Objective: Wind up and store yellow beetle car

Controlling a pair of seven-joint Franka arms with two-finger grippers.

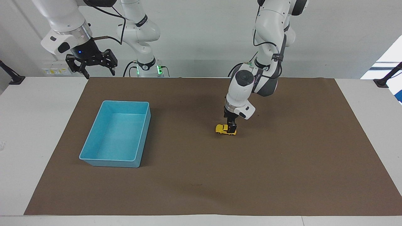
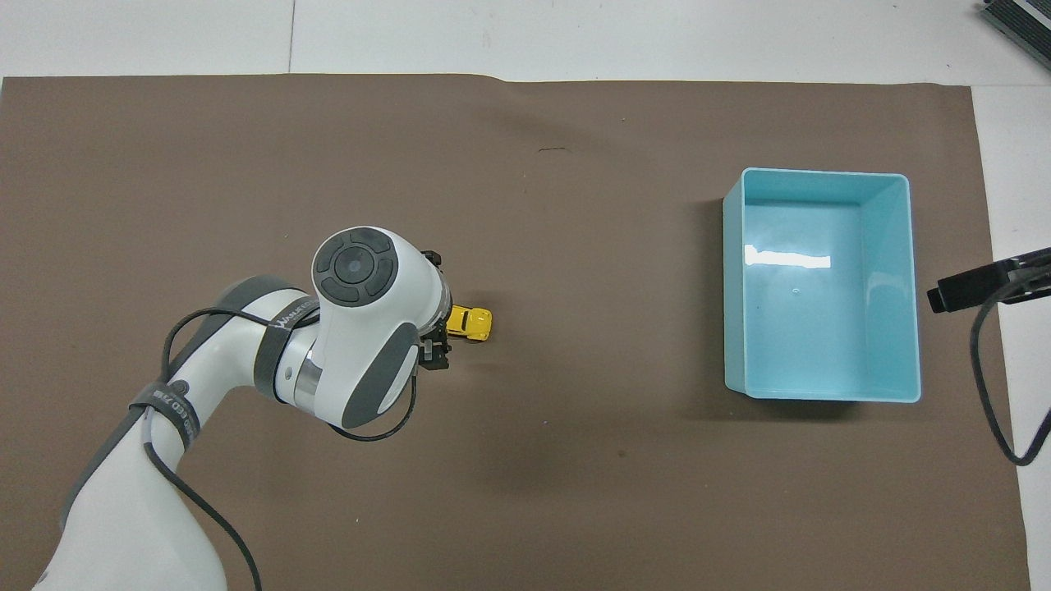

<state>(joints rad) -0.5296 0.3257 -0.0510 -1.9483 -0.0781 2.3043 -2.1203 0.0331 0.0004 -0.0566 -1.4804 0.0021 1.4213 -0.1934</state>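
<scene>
The yellow beetle car (image 1: 222, 129) stands on its wheels on the brown mat, about mid-table. In the overhead view only the bin-facing end of the yellow beetle car (image 2: 473, 322) shows past the arm's wrist. My left gripper (image 1: 232, 128) is down at the mat, open, its fingers straddling the car's end toward the left arm's side; one dark finger stands in front of the car's body. In the overhead view the left gripper (image 2: 438, 343) is mostly hidden under its own wrist. My right gripper (image 1: 91, 66) waits open, raised near the right arm's base.
An empty light-blue bin (image 1: 94, 157) sits on the mat toward the right arm's end, its rim (image 2: 821, 396) well apart from the car. The brown mat (image 1: 282, 175) covers most of the white table. A black cable loops off the right arm's end.
</scene>
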